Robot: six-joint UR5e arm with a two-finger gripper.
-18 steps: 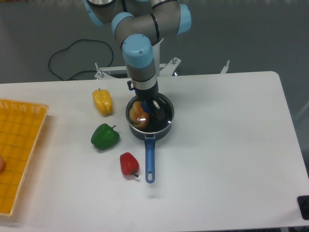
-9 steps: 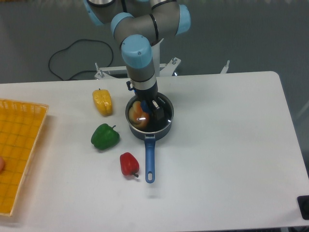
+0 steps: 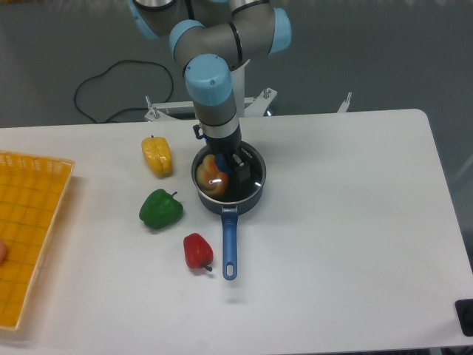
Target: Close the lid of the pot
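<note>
The pot is a dark saucepan at the table's middle, its long blue handle pointing toward the front edge. The glass lid lies over the pot with a bright glare on it, and an orange-yellow object shows through the glass. My gripper hangs straight down over the lid's centre. A bit of the blue knob shows beside one dark finger. The wrist hides the other finger, so I cannot tell whether the jaws grip the knob.
A yellow bell pepper, a green one and a red one lie left of the pot and its handle. A yellow basket sits at the table's left edge. A black cable lies behind the table.
The arm has stayed practically still. The pot, the lid and the peppers have stayed where they were.
</note>
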